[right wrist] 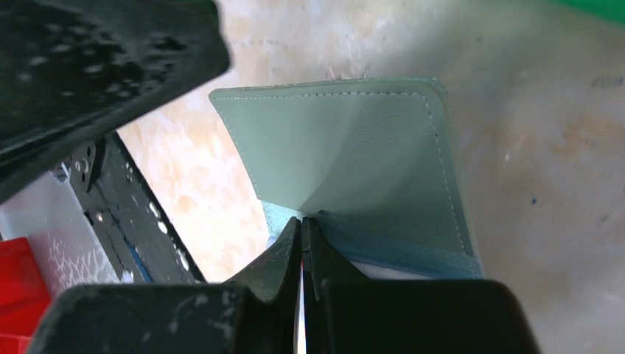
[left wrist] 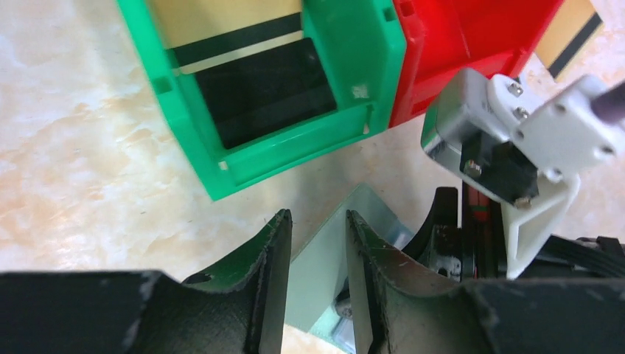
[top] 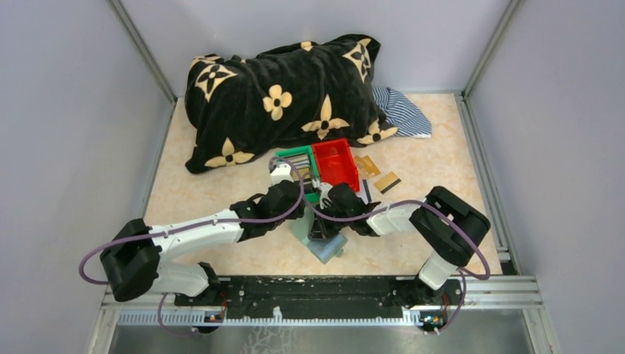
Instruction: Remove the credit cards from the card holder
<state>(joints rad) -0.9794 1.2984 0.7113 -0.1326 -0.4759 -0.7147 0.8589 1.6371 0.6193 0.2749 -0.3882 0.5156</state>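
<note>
Soft grey-green folding card holder [right wrist: 354, 147]: one. Plastic bins: two, one green bin [left wrist: 354, 66] and one red bin [left wrist: 479, 37]. Thin gold plastic credit cards [top: 388, 181]: two on the worktop [top: 191, 199], one visible in the green bin. Black flower-patterned plush cushion [top: 280, 96]: one. Striped cloth [top: 402, 110]: one.

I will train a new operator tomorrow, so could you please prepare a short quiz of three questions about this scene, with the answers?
1. In the top view, credit cards lie loose on the table. On which side of the red bin are they, in the picture?
2. True or false: the jaws of the right gripper stand wide open.
3. Where is the card holder? A: inside the green bin. B: at the right gripper's jaws. C: on the black pillow.
Key: 1 right; 2 false; 3 B.
</note>
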